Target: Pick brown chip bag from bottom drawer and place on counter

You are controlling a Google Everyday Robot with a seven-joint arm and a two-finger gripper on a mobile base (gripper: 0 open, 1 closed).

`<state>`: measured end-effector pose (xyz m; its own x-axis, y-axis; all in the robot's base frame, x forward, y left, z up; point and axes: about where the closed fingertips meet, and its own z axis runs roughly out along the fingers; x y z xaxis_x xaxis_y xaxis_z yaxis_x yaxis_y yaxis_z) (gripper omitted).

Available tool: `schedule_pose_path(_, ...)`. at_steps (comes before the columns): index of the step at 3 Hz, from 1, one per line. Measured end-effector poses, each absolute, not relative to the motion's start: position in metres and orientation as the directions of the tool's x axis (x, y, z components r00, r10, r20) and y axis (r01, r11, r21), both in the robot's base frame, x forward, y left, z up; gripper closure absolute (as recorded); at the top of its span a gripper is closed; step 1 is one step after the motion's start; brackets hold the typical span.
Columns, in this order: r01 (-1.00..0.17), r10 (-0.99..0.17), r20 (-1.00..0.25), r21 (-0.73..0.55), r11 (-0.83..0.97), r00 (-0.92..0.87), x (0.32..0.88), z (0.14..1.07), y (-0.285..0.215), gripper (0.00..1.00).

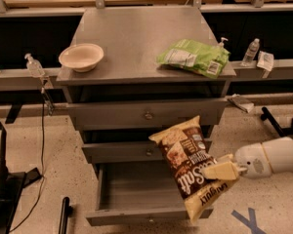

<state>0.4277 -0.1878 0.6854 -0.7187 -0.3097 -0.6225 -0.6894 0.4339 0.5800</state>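
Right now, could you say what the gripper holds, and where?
The gripper, beside the open bottom drawer, holds the brown chip bag by its edge near the cream-yellow end.

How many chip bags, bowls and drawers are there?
Chip bags: 2, the green chip bag on the counter, the brown chip bag gripped by the tool in front of the open bottom drawer.
Bowls: 1, the bowl on the counter.
Drawers: 3.
Total: 6.

The crinkly dark-brown chip bag, with a cream-yellow lower end and white lettering, hangs tilted in the air. The cream pincer clamps it at its lower right edge, over the front of the pulled-out deep grey metal bottom drawer. The flat grey metal bench lies well above it.
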Motion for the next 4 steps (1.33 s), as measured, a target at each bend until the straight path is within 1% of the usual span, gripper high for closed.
schedule_pose_path(1, -0.678, -0.338, -0.59, 0.606, 0.416, -0.734, 0.457, 0.741, -0.191, 1.0)
schedule_pose_path(2, -0.682, -0.355, -0.582, 0.61, 0.404, -0.731, 0.49, 0.795, -0.193, 1.0)
schedule_pose_path(3, -0.709, -0.392, -0.591, 0.582, 0.398, -0.705, 0.521, 0.855, -0.179, 1.0)
schedule_pose_path(4, -0.721, -0.416, -0.589, 0.557, 0.412, -0.693, 0.538, 0.884, -0.166, 1.0)
